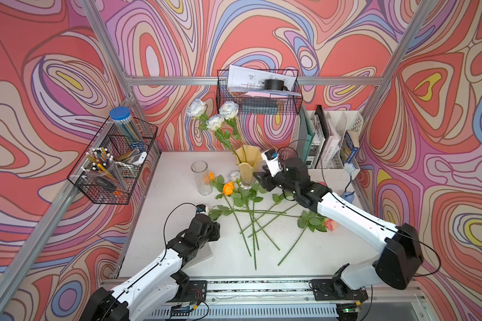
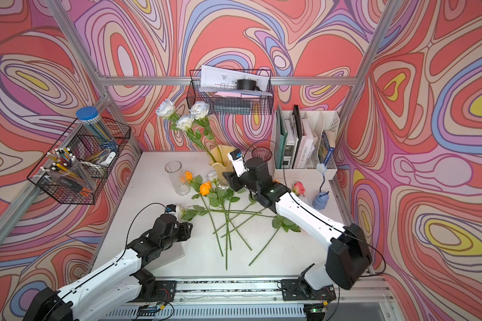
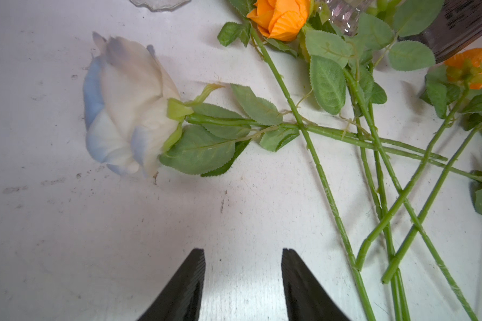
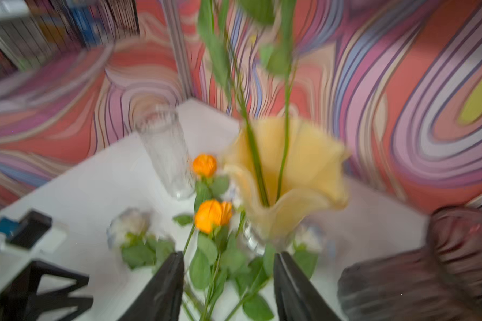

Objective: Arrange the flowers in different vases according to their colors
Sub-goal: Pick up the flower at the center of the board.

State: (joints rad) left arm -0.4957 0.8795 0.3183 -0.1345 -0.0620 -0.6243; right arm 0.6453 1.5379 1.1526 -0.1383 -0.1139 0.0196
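3 white roses (image 1: 214,122) stand in the yellow vase (image 1: 246,172). The other flowers (image 1: 228,188) lie on the table (image 1: 304,264) with stems crossed. The left gripper (image 3: 243,283) is spread and empty, near a white-blue rose (image 3: 125,105). The right gripper (image 4: 228,283) is spread too, just beside the yellow vase. It could bump the vase and tip it. Pulling 1 stem could drag the others.

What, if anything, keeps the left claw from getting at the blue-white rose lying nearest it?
Probably nothing: yes, it looks reachable. The left claw is open over bare table, and the blue-white rose lies just ahead with nothing between. Farther along, its stem crosses other stems.
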